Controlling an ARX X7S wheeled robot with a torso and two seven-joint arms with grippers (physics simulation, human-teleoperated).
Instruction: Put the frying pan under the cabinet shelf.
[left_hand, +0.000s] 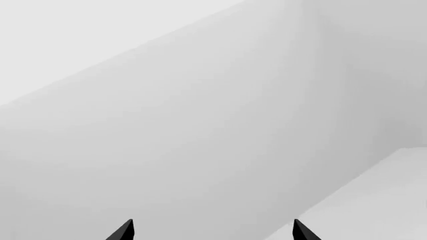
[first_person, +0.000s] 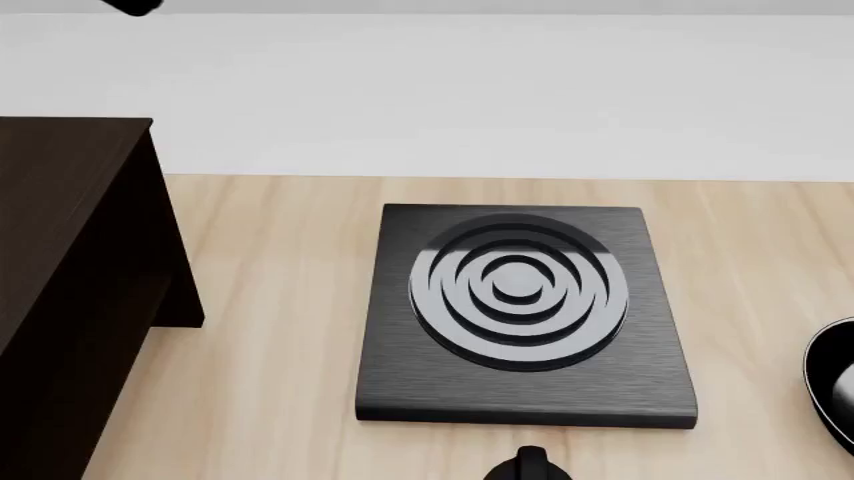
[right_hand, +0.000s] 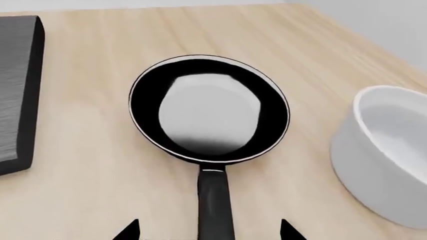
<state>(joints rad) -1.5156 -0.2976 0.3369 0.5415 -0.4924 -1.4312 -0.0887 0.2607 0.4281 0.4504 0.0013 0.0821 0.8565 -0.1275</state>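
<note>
The frying pan (right_hand: 208, 110), black with a pale grey glossy inside, lies on the wooden counter with its long handle (right_hand: 215, 205) pointing back between my right fingertips. My right gripper (right_hand: 209, 231) is open, its tips standing wide on either side of the handle without touching it. In the head view only the pan's edge (first_person: 834, 385) shows at the far right. The dark brown cabinet shelf (first_person: 67, 290) stands at the left of the counter. My left gripper (left_hand: 215, 231) is open and empty, facing plain pale grey wall.
A square black plate with concentric rings (first_person: 521, 320) lies mid-counter between the cabinet and the pan; its edge (right_hand: 17, 95) shows beside the pan. A white deep bowl (right_hand: 387, 150) stands close on the pan's other side. A white wall runs behind the counter.
</note>
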